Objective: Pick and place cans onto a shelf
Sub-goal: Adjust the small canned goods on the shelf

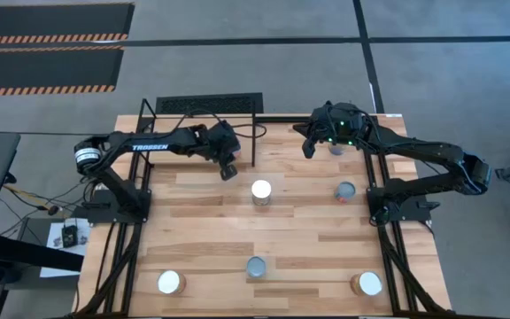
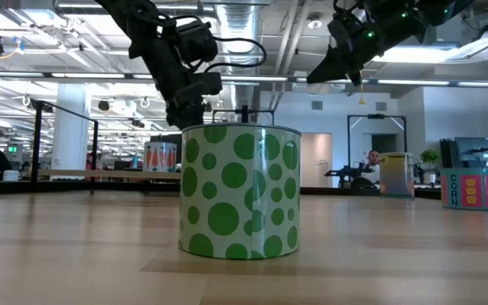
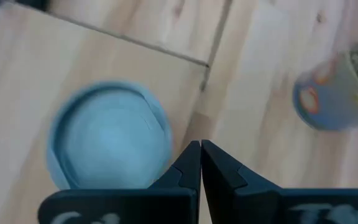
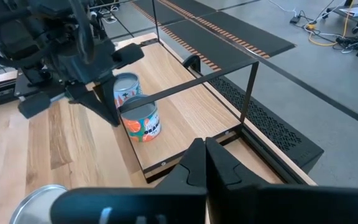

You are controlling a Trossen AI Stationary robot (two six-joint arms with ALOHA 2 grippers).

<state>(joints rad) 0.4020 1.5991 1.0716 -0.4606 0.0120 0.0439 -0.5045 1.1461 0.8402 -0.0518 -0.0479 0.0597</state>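
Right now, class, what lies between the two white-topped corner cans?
A grey-topped can sits midway between the left corner can and the right corner can, just off their line; the high view shows it.

Open-plan lab: ceiling ducts (image 2: 252, 17), workbenches (image 2: 83, 175)

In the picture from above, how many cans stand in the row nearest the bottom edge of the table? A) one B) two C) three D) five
C: three cans stand there, a white-topped can at the left, a grey-topped can in the middle, and another white-topped can at the right.
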